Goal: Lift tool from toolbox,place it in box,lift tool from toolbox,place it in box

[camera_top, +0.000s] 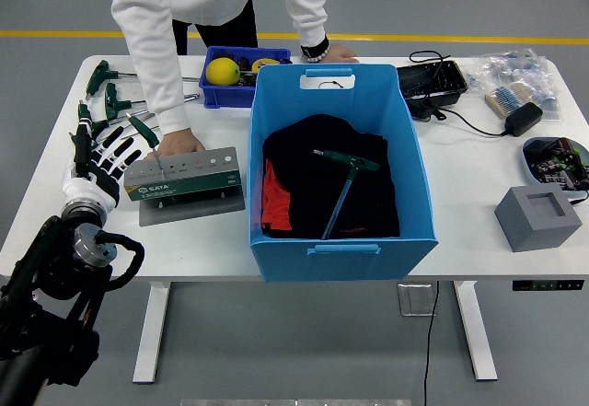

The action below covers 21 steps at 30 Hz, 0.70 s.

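The left hand hovers with fingers spread at the bench's left edge beside the toolbox (a person's hand rests on it); a T-handle wrench lies in the blue box.

Bright even overhead light, soft faint shadows, sharp focus, no glare, slight edge distortion

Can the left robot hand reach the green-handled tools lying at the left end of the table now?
Probably yes. The left robot hand is open with fingers spread, right beside the green-handled tools, and nothing lies between them. The person's hand rests farther right, on the toolbox.
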Motion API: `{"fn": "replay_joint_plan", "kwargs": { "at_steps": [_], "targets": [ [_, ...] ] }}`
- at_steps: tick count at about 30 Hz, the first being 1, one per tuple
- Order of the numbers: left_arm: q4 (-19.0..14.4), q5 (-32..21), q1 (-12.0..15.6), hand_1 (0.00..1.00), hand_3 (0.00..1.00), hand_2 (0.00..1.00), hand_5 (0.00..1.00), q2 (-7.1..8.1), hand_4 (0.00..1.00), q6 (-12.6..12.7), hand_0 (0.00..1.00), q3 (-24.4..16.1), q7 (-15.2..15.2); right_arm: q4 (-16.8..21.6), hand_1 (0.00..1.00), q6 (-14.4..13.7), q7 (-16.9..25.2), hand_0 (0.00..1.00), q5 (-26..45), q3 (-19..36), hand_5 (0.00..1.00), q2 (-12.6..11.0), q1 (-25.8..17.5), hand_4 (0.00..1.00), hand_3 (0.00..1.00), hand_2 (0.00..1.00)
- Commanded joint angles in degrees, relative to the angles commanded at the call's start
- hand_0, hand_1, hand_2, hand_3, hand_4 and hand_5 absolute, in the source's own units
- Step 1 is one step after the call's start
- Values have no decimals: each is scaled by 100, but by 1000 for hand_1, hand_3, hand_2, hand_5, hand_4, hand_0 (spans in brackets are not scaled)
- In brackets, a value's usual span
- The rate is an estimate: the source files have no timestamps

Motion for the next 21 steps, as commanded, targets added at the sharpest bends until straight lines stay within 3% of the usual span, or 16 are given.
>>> {"fn": "replay_joint_plan", "kwargs": {
  "at_steps": [3,4,21],
  "targets": [
    [36,9,59,465,791,606,750,0,625,0,348,-13,174,0,676,6,1,691,17,-20,694,-4,6,794,586,741],
    [36,63,75,324,804,518,771,1,624,0,280,-22,210,0,676,6,3,692,25,-25,695,-5,9,792,585,740],
    [185,499,13,298,807,508,801,54,633,0,269,76,836,0,675,11,16,692,99,-45,694,-5,37,790,585,740]
  ]
}}
